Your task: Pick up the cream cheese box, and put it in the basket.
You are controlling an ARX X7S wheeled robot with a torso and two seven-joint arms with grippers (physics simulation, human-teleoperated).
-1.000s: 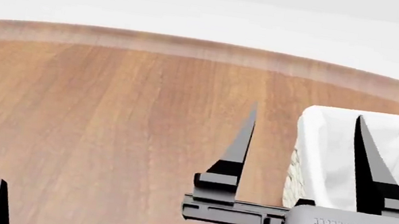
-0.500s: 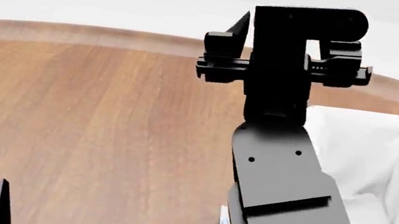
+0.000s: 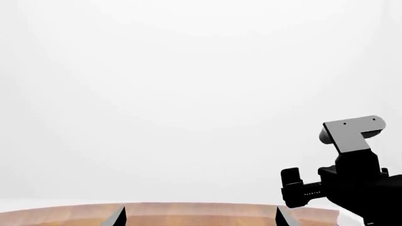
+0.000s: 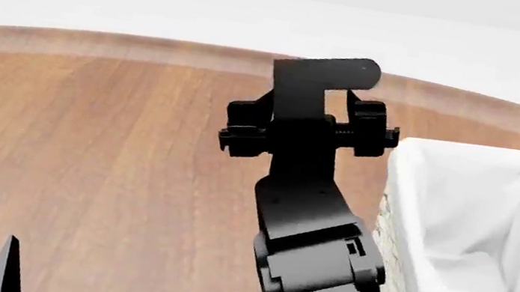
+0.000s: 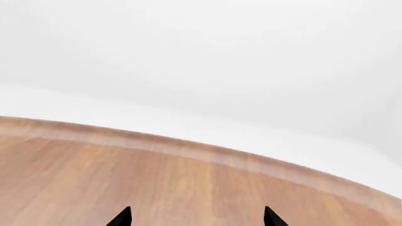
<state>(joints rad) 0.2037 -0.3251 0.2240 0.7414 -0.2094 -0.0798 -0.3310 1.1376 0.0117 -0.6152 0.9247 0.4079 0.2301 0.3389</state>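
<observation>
- The right gripper (image 5: 196, 219) is being held with its jaws spread wide. Only the two dark tips are being shown in the right wrist view, with nothing between them but the wooden table (image 5: 94, 169).
- The left gripper (image 3: 199, 217) is likewise being held apart and empty, low at the near left of the table.
- The cream cheese box is not being shown clearly in any view. It is judged to be lying at the near edge of the head view, masked by the right arm (image 4: 315, 229), so it is not yet being gripped.
- The basket (image 4: 399, 232) is being kept on the table just to the right of that arm, with its white liner folded over the rim.
- Risk: the right gripper is being pointed outward over the table, away from where the box is presumed to lie. A descent made blind could miss the thin box or push it off the near edge.
- Risk: the arm is being carried close beside the basket wall, so a swing to the right could knock or shift the basket.
- The basket and the arm's posture are being given mainly by the head view, while jaw spacing is being given only by the wrist views.
- The right arm is being seen from the side only in the left wrist view.
</observation>
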